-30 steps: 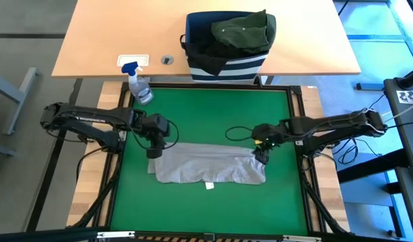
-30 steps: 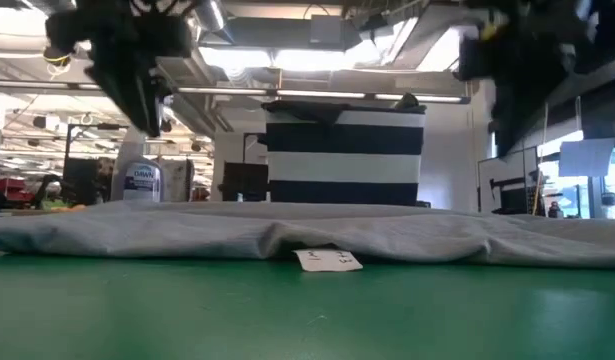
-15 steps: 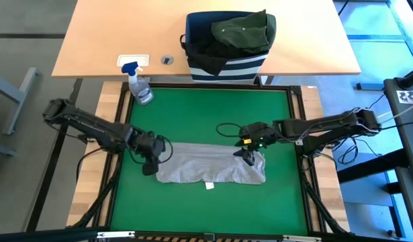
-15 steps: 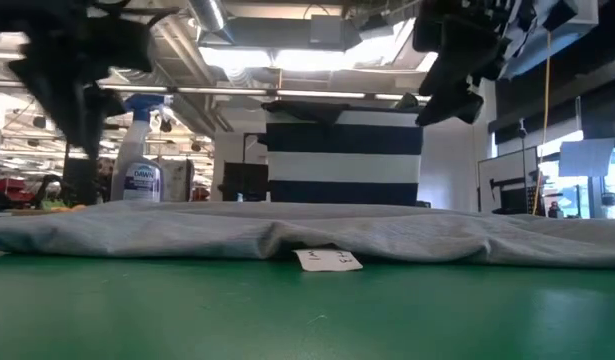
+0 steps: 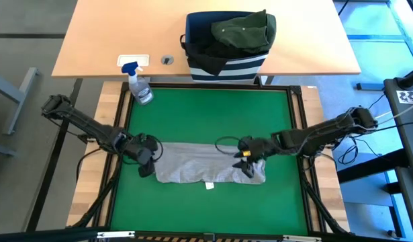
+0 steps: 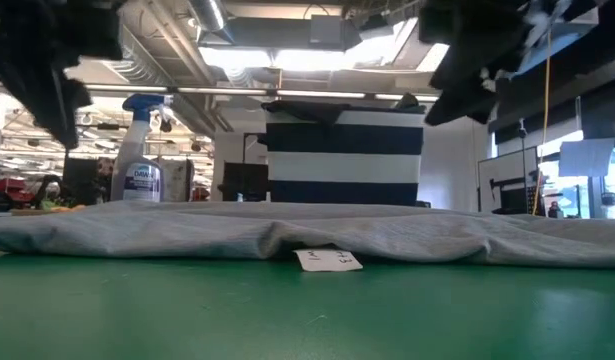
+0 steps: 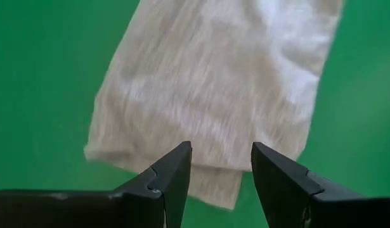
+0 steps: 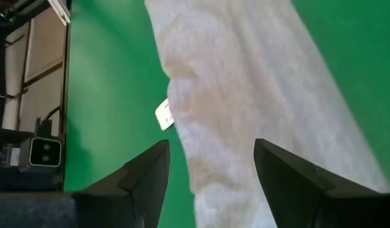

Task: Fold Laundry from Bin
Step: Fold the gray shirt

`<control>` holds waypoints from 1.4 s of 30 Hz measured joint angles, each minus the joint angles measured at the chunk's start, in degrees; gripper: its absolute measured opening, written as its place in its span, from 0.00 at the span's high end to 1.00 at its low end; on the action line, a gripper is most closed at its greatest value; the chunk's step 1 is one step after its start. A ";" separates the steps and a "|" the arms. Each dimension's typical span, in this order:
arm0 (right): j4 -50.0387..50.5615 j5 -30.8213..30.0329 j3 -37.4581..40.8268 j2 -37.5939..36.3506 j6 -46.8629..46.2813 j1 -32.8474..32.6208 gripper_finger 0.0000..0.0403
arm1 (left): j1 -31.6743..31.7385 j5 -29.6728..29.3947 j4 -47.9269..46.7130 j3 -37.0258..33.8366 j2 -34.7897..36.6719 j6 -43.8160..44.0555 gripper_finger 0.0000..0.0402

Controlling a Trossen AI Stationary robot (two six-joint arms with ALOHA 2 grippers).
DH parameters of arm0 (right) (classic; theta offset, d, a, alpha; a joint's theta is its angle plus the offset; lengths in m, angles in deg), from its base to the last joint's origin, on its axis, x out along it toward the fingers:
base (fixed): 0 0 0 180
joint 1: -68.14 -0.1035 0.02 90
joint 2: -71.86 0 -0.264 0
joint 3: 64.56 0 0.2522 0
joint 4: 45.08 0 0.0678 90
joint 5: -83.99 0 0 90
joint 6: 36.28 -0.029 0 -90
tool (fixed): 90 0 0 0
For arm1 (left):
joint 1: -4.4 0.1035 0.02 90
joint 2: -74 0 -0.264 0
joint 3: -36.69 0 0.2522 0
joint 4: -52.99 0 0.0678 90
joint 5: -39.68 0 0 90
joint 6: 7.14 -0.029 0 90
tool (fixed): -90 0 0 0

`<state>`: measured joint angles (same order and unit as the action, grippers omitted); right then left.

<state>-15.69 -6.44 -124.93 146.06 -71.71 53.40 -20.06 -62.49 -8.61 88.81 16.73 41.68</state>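
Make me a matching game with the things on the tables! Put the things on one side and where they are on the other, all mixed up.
Things:
1. light grey garment
2. dark olive green garment
3. spray bottle
4. striped bin

Places:
A. draped over the top of the bin
B. standing on the wooden table behind the green mat
C. lying flat on the green mat
D. at the mat's far left corner

Pairs: 1-C, 2-A, 3-D, 4-B
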 joint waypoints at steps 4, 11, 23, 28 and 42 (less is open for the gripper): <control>1.45 -5.42 0.11 0.39 -6.68 -7.29 0.44 | -0.05 3.65 1.13 -4.10 -0.01 12.41 0.60; 2.76 -13.21 1.83 3.01 -17.24 -16.65 0.44 | -0.08 6.08 9.69 -11.51 -0.05 28.61 0.60; 1.71 -13.44 1.79 8.15 -19.86 -18.68 0.44 | 0.03 6.75 25.60 -18.59 -0.16 33.17 0.60; 2.06 -12.87 1.79 8.15 -19.81 -18.68 0.44 | 0.03 4.66 24.15 -18.65 -0.16 30.07 0.63; 4.55 -6.99 1.77 8.09 -19.77 -18.68 0.44 | 0.03 3.92 27.59 -18.66 -0.16 18.49 0.98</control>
<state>-11.14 -13.43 -123.16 154.14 -91.48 34.73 -20.02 -58.57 18.98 70.16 16.57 60.17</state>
